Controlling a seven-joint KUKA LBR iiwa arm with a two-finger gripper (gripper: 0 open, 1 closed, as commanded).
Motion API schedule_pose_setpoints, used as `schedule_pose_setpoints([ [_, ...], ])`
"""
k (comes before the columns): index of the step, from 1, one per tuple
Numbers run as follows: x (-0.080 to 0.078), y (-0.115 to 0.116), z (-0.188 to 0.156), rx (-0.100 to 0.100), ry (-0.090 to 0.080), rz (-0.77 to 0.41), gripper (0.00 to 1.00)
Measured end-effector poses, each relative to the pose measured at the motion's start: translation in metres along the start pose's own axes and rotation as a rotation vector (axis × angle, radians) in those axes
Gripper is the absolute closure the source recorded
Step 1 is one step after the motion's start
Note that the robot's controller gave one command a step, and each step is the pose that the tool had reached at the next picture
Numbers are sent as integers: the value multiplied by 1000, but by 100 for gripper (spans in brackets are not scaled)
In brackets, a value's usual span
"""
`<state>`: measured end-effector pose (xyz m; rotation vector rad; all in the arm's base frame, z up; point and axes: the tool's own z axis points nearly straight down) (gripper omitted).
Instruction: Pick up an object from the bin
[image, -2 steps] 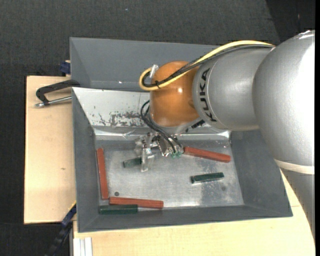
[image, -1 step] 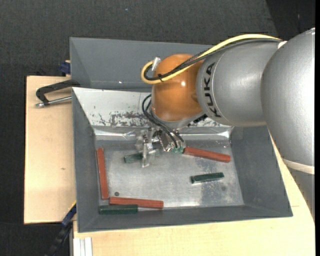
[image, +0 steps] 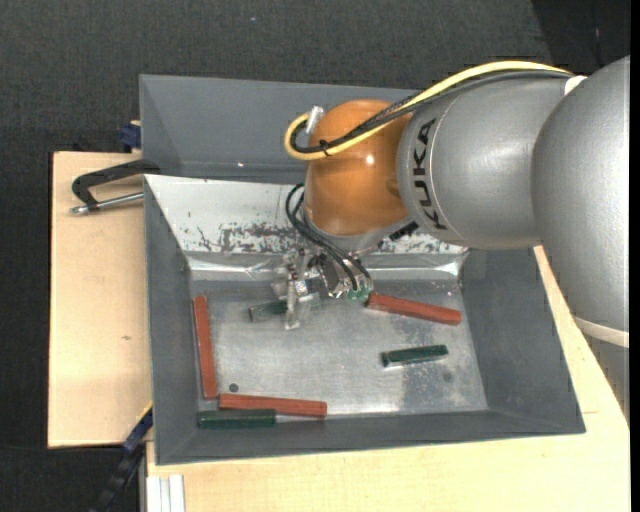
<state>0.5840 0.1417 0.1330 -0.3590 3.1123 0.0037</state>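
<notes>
Grey metal bin (image: 520, 370), its floor looking scuffed and dull. The gripper (image: 295, 298) is hanging low over a short dark green stick (image: 264, 312) that is lying flat, one end poking out on the gripper's left as viewed. Cannot tell whether the gripper is spread or pressed together.

Six slim straight sticks are lying in the bin: three red, three dark green.
- A slanted red stick (image: 413, 308) is lying just right of the gripper.
- A second green stick (image: 414, 355) is lying below-right of it.
- An upright red stick (image: 203, 345) is lying well left of it.
- A bottom red stick (image: 272, 405) and a third green stick (image: 236, 421) are lying below-left of it.
</notes>
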Motion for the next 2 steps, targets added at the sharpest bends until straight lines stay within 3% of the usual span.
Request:
schedule_pose_setpoints([
  [2,1,0,-30,0,5,0,100],
])
